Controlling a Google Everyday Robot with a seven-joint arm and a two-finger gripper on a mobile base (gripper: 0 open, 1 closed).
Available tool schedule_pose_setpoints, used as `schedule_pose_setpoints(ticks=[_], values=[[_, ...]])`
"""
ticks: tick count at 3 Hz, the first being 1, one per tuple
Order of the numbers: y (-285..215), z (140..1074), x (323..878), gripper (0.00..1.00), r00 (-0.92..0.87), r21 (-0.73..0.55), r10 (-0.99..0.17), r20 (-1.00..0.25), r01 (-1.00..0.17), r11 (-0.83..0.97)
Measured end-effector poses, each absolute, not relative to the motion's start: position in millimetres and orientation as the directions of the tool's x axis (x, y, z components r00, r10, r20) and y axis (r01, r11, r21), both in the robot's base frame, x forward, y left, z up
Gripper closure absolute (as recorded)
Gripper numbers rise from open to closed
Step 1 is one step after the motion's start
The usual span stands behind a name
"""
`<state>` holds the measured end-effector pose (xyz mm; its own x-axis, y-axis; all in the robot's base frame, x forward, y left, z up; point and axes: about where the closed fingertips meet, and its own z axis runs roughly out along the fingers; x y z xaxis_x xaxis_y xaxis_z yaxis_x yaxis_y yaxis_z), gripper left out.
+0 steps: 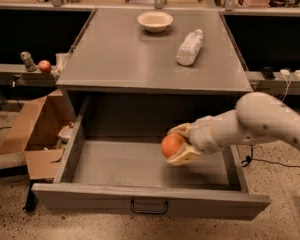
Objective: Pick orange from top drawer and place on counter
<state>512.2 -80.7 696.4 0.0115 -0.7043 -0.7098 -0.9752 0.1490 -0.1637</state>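
The top drawer [115,196] of the grey cabinet stands pulled open, with its dark pull handle [149,207] at the front. My gripper [177,144] reaches into it from the right and is shut on the orange [172,145], holding it a little above the drawer floor, right of centre. One pale finger [182,157] lies under the fruit and the other over it. The counter [115,59] is the flat grey top above the drawer.
A cream bowl [155,21] and a clear plastic bottle [189,47] lying on its side sit on the counter's far half. A small red fruit [44,66] rests on a ledge at left. An open cardboard box [37,134] stands on the floor left of the drawer.
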Motion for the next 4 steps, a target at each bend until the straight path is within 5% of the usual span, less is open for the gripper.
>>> schedule_pose_setpoints(ticks=[1, 4], values=[[-135.0, 775.0, 511.1, 1.00, 0.078, -0.274, -0.628, -0.774, -0.936, 0.221], [-97.6, 846.4, 569.6, 1.00, 0.193, -0.334, -0.532, -0.824, -0.925, 0.181]])
